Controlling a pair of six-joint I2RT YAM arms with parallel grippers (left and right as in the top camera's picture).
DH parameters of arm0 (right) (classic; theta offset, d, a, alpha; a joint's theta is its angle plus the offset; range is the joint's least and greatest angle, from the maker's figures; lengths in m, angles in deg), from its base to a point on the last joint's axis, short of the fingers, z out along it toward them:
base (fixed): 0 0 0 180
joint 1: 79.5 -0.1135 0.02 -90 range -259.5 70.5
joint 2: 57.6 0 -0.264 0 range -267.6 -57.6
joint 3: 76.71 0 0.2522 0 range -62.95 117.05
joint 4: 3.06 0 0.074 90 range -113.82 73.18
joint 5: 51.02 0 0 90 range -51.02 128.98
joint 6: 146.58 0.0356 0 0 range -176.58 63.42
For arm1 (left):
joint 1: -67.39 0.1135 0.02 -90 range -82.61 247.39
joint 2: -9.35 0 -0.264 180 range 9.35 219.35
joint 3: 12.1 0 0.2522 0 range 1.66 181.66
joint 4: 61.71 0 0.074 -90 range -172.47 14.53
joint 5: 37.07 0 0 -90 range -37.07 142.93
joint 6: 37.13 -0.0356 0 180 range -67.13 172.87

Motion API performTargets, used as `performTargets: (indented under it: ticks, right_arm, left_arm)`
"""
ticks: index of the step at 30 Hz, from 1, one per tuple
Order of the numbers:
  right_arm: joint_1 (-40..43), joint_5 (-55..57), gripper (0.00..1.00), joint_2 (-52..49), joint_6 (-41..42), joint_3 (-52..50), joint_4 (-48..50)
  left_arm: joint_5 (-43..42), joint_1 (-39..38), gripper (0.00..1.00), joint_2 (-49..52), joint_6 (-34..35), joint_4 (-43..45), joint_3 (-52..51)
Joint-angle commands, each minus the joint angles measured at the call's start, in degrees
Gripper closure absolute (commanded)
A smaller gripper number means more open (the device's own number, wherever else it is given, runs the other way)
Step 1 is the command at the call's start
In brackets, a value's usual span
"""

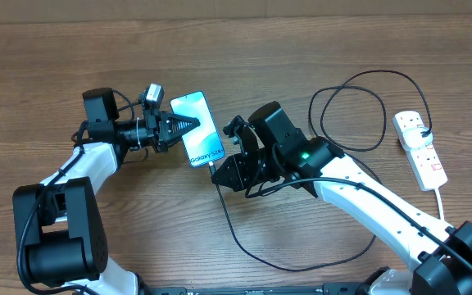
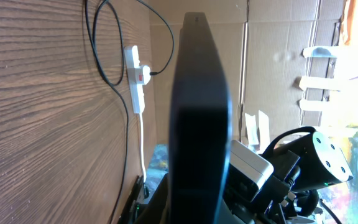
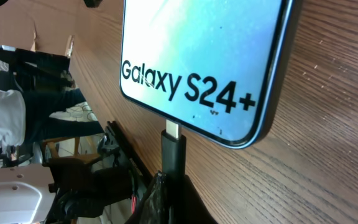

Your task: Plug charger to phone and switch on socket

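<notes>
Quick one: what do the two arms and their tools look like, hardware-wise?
Both arms: white curved link shells, black joint housings, thin black cables. Left arm ends in a black left tool with tapered fingers and a small grey camera box. Right arm has a green light on its black wrist; right tool is black too.

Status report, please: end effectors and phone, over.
Left end effector shut on phone. Right end effector shut on charger, plug at phone port. Nothing blocks socket.
</notes>
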Motion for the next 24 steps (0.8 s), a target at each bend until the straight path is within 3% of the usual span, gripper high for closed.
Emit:
performTargets:
  ticks: [1, 24]
  right_arm:
    - [-0.1, -0.1, 0.96, -0.3, 0.2, -0.2, 0.7]
    - [-0.1, -0.1, 0.96, -0.3, 0.4, -0.2, 1.2]
  left_arm:
    - [-1.6, -0.5, 0.96, -0.5, 0.8, 0.4, 0.6]
    - [-1.6, -0.5, 0.96, -0.5, 0.8, 0.4, 0.6]
